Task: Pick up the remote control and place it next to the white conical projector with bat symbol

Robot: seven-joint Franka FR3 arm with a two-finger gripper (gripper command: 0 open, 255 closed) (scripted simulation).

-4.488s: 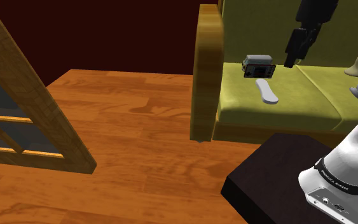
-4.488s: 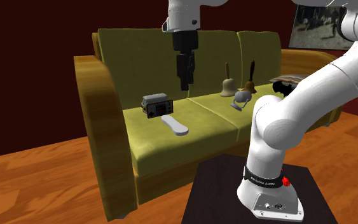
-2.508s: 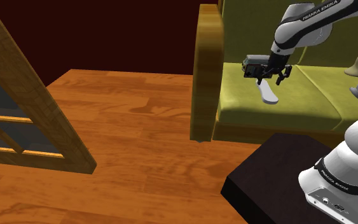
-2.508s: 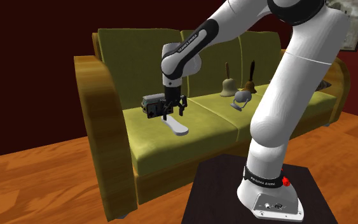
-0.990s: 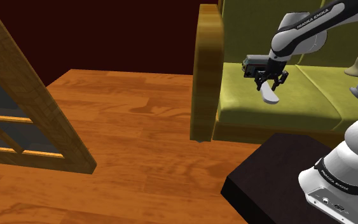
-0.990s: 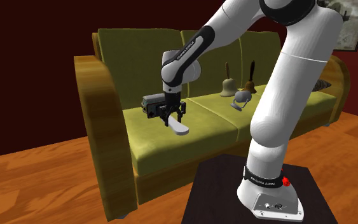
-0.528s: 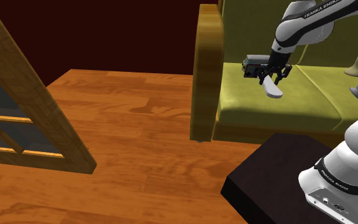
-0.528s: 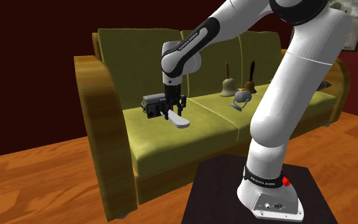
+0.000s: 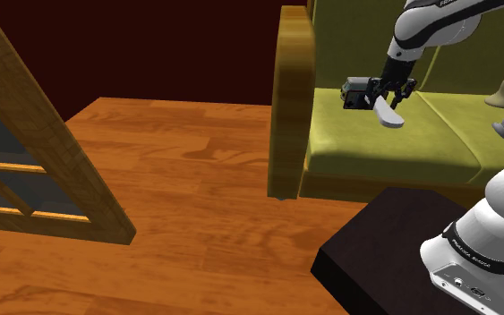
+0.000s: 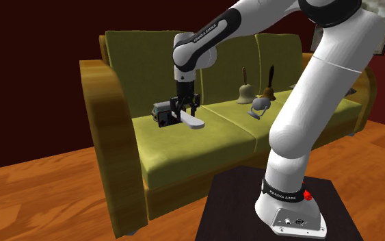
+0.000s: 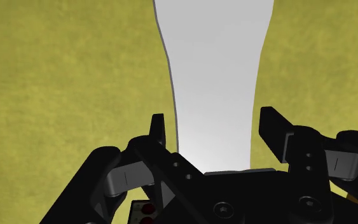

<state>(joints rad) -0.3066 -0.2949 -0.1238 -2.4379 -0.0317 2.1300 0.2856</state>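
**rigwatcher:** What did the gripper (image 10: 184,109) have hold of at that point?

**plankfloor:** It was clamped on the remote (image 10: 193,124). One black finger (image 11: 158,130) pressed each long edge, near one end. The remote was a flat, smooth, pale grey-white slab with no buttons drawn on it. It was narrow at the waist where the fingers pinched it, flared wider further out, and had a rounded tip.

**rigwatcher:** Where was it, and which way did it point?

**plankfloor:** It hung just above the seat of the sofa (image 10: 143,61), over the cushion nearest the big armrest. It was just beside a small boxy grey-and-black device (image 10: 162,113). The long axis ran close to level, crossing the line between the fingers. The free end aimed out toward the seat's front edge, sloping a bit downward, so it read as down and right in the shoulder view.

**rigwatcher:** And the rest of the scene, texture-wise?

**plankfloor:** The sofa was matte olive-yellow upholstery with chunky rounded arms in a glossy golden-brown wood look. On the next cushion sat a small grey cone-ish object (image 10: 260,105), well apart from the remote. Any symbol on it was too small to make out. Two bell shapes (image 10: 244,92) with upright handles stood behind it. The floor (image 9: 196,179) was shiny orange-brown planks. The arm (image 10: 307,103) was smooth white with dark joints, standing on a dark box (image 9: 375,251).
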